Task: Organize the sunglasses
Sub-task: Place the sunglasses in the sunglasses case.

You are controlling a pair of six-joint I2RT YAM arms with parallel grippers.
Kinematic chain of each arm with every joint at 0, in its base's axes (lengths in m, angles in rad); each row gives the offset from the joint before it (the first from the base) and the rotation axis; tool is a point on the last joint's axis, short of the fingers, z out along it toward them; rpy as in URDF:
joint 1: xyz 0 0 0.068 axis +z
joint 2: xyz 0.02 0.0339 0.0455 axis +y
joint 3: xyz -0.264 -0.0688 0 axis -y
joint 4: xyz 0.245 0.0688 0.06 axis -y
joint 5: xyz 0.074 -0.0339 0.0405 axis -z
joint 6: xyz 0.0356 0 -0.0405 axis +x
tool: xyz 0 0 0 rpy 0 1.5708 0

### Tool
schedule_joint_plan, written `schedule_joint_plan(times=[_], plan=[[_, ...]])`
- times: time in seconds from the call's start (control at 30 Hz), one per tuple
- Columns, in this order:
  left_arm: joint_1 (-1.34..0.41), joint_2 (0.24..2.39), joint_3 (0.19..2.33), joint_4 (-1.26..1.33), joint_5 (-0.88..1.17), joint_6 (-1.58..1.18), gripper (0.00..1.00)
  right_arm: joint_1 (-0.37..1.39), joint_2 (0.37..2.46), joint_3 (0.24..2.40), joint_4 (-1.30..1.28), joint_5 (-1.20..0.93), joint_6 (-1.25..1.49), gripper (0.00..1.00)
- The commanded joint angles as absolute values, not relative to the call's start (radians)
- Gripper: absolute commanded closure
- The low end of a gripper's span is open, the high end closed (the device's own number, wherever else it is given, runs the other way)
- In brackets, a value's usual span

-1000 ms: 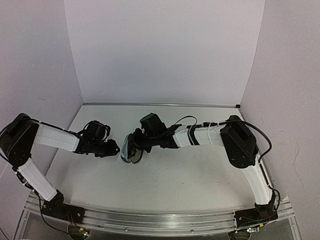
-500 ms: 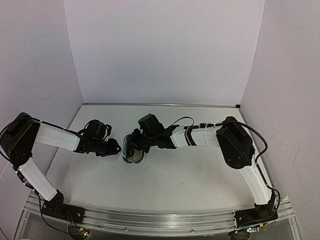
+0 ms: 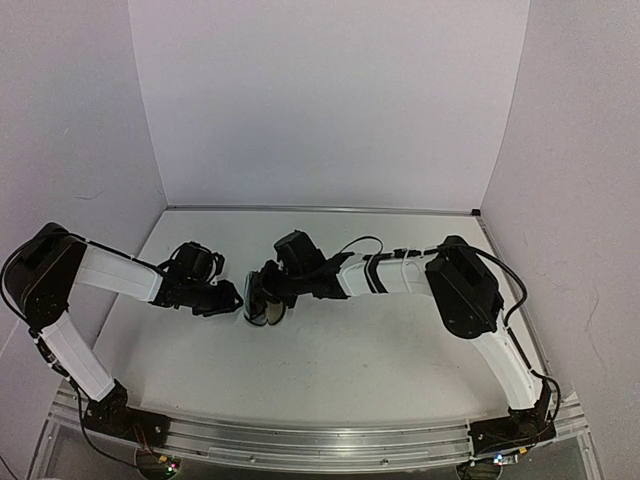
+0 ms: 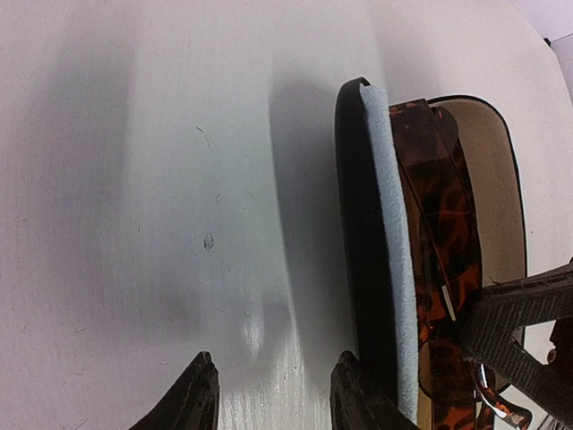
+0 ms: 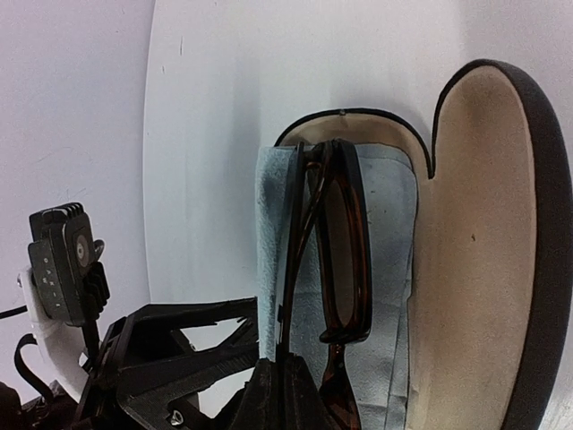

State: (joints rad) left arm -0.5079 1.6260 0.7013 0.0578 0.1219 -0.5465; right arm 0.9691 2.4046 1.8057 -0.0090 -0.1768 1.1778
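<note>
Right wrist, mid-frame: your right gripper [image 5: 285,381], crept slightly left, stays clamped on the sunglasses [image 5: 345,224] over the cloth [image 5: 387,215] in the case [image 5: 474,233]; left gripper [image 4: 273,403] waits open, so they're nearly seated

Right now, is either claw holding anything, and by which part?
The right gripper pinches the sunglasses by one end of the folded frame, at the open case. The left gripper holds nothing.

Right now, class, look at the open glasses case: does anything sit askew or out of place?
The sunglasses stand on edge in the case, pinched by the right gripper, not flat. The blue cloth under them laps over the rim.
</note>
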Motion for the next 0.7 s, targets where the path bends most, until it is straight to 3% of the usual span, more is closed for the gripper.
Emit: schedule_joint_plan(times=[0.0, 0.67], plan=[[-0.498, 1.638, 0.745, 0.088, 0.142, -0.525, 0.57, 0.965, 2.411, 1.852, 0.051, -0.196, 1.163, 1.0], [-0.492, 1.667, 0.764, 0.031, 0.151, -0.515, 0.56, 0.966, 2.467, 1.931, -0.038, -0.199, 1.112, 1.0]])
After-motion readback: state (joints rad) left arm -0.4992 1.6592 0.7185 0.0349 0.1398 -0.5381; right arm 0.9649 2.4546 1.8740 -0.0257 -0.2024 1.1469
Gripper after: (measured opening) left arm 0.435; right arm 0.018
